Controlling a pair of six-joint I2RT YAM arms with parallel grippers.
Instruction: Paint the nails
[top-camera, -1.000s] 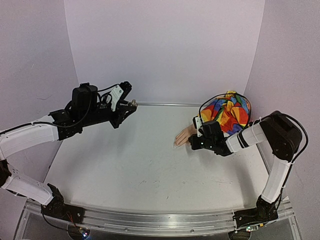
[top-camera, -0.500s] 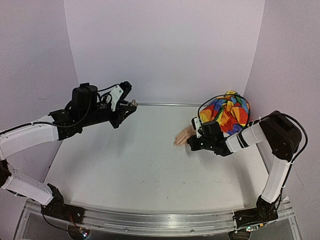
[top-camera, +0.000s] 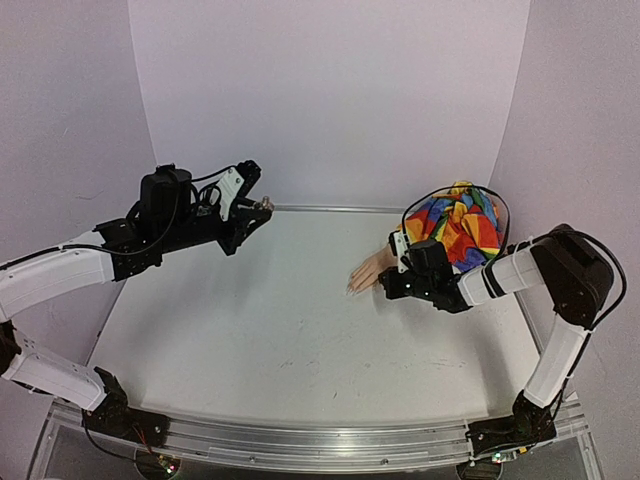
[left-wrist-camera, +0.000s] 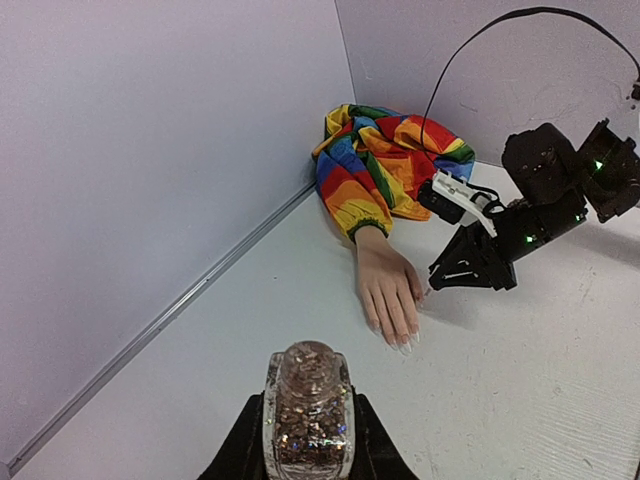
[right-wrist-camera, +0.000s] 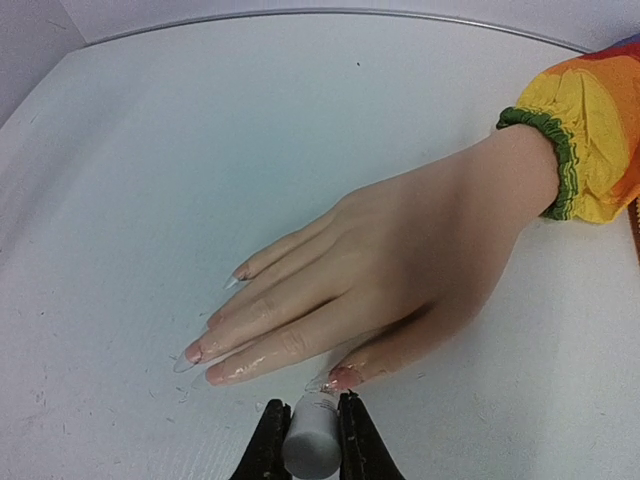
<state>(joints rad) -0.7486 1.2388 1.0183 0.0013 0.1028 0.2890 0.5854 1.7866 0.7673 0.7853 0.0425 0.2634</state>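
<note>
Pale lilac walls close in a white tabletop (top-camera: 300, 330) on three sides. At its far right lies a peach mannequin hand (right-wrist-camera: 400, 270), palm down and flat on the surface, with its fingers pointing toward the table's middle. Its wrist disappears into a rainbow patchwork sleeve (top-camera: 460, 225) bunched in the back right corner, the cuff edged in green.

The nails (right-wrist-camera: 185, 360) are long and pale. The thumb nail, on the side nearest the right arm, shows a pinkish, glittery coat, and a wet sheen lies along the finger next to it.

The right gripper (right-wrist-camera: 312, 440) sits low over the table, just beside the thumb. Its black fingers are closed narrowly around a small white cap (right-wrist-camera: 312, 445). The cap's front end points at the thumb nail and is very close to it. Whether a brush tip touches the nail cannot be told.

The left gripper (left-wrist-camera: 308, 440) is raised near the back left wall, well apart from the mannequin hand. Its fingers are clamped on a small clear glitter polish bottle (left-wrist-camera: 308, 410), which is upright in the wrist view and filled with brownish-pink sparkle.
</note>
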